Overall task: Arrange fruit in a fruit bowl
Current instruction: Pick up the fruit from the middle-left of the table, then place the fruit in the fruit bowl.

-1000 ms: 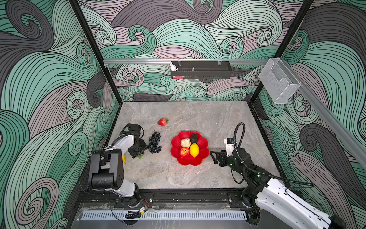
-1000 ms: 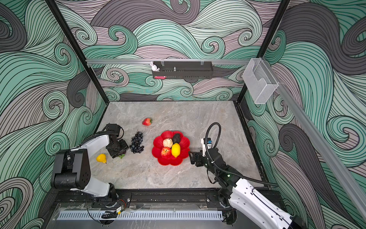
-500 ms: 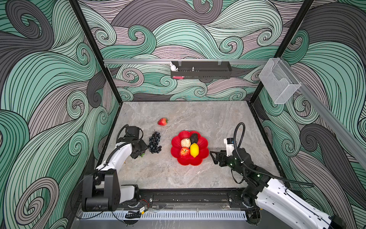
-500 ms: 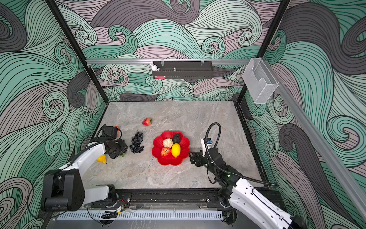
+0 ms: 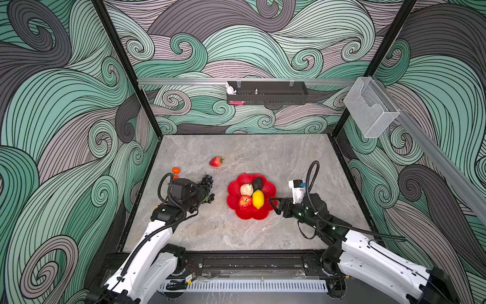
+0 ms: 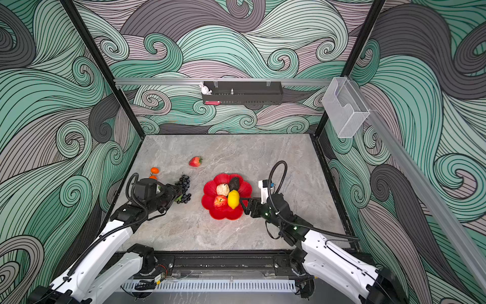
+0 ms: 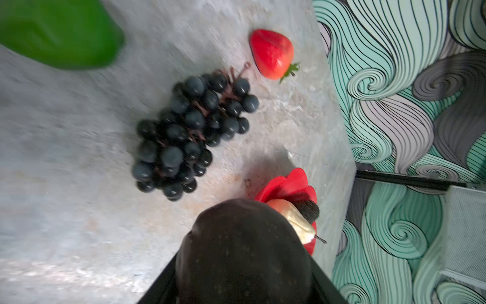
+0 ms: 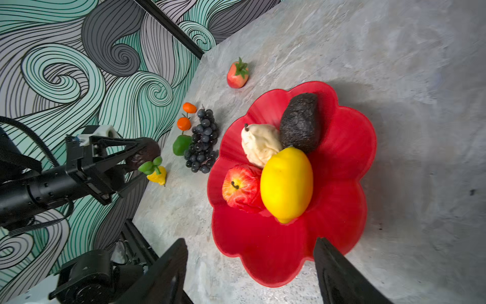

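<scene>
The red fruit bowl [image 5: 247, 214] holds a red apple [image 5: 245, 202], a yellow lemon [image 5: 258, 199], a beige lumpy piece [image 5: 246, 189] and a dark avocado-like piece [image 5: 257, 183]. My left gripper [image 5: 201, 194] is shut on a round dark mangosteen with green leaves, just left of the grape bunch [image 5: 207, 184]. A strawberry [image 5: 216, 161] lies farther back. My right gripper [image 8: 249, 244] is open and empty, its fingers on either side of the bowl's right rim [image 8: 342, 158].
By the left wall lie two small oranges [image 8: 189, 108], a green lime [image 8: 181, 144] and a yellow pear-shaped fruit [image 8: 157, 177]. A black tray [image 5: 267, 96] and a clear mesh bin [image 5: 369, 111] hang on the walls.
My left arm has risen and turned beside the grapes, carrying the dark fruit. The right gripper has edged closer to the bowl and its fingers have narrowed a little.
</scene>
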